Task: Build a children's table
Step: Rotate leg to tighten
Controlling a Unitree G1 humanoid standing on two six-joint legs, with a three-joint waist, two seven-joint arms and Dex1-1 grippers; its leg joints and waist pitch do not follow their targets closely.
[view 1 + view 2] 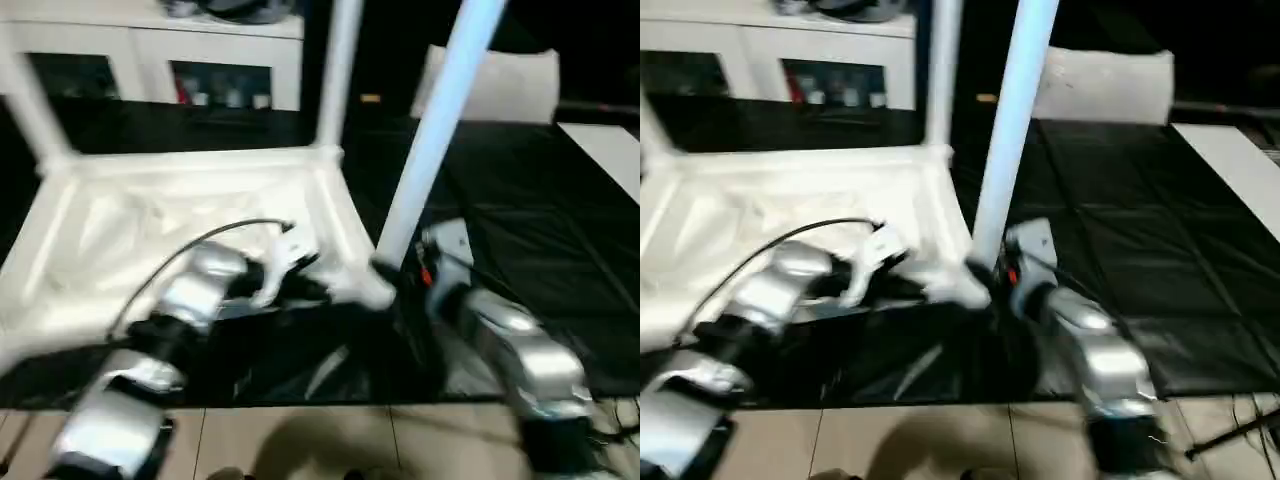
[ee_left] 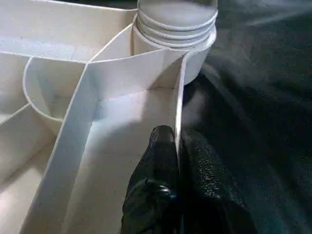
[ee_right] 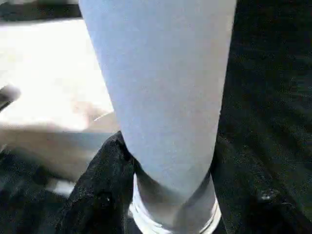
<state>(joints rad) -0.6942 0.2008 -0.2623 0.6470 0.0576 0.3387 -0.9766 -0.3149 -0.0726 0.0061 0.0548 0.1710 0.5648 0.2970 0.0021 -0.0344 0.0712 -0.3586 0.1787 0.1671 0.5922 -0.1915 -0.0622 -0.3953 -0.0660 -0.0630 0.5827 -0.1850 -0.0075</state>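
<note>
The children's table lies upside down on a black mat, its ribbed white underside (image 1: 200, 165) facing up. One leg (image 1: 338, 70) stands in the far right corner and another (image 1: 30, 100) in the far left corner. A third leg (image 1: 440, 120) rises tilted from the near right corner socket, and its ridged base (image 2: 175, 19) sits in that socket. My left gripper (image 2: 176, 134) is shut on the thin raised rim close to the socket. My right gripper (image 3: 170, 161) is closed around the lower end of the tilted leg, with a black finger (image 3: 97, 195) on each side.
The black mat (image 1: 540, 220) spreads to the right of the table. A white cabinet (image 1: 150, 50) stands behind it, a white cushion-like block (image 1: 490, 85) sits at the back right, and a white board (image 1: 610, 150) lies at the right edge. Tiled floor (image 1: 300, 440) runs along the front.
</note>
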